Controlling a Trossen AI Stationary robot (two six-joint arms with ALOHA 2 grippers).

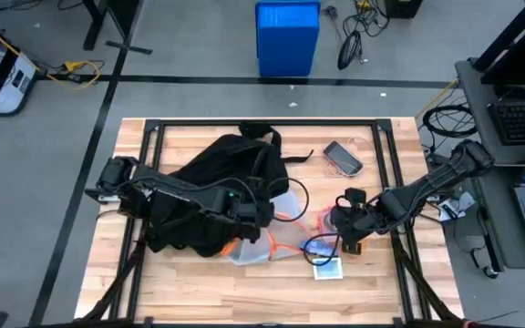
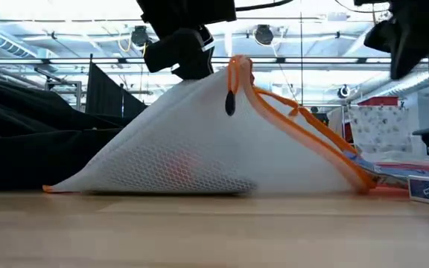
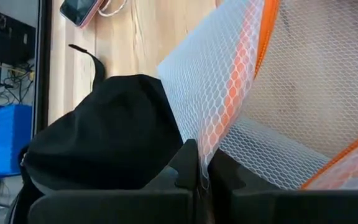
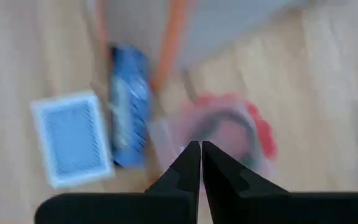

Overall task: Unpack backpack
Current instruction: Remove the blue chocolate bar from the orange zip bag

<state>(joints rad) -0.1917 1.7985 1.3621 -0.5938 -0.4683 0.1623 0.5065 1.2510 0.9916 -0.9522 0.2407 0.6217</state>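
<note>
The large black soft fabric backpack (image 1: 210,187) is lying slumped on the left-centre of the pale wooden slatted table (image 1: 199,301), its straps trailing toward the far edge; a white mesh pouch with orange zip trim (image 2: 222,145) is already out of it on the side facing the table centre, one end resting on the wood beside the bag. The left gripper (image 3: 202,177) is pinching the pouch's raised edge, jaws clamped together on the mesh with the netting fanning out past the fingertips. Judgement: the step in hand is holding this pouch clear of the bag; doing it well is calling for a steady hold on the mesh, then setting it down on bare wood apart from the other items. The right gripper (image 4: 201,163) is hovering with jaws together and empty over a clear packet with red contents (image 4: 229,134), near a blue patterned card box (image 4: 72,138) and a blue wrapped item (image 4: 129,109). A dark smartphone (image 1: 343,158) is lying well apart, toward the far right
</note>
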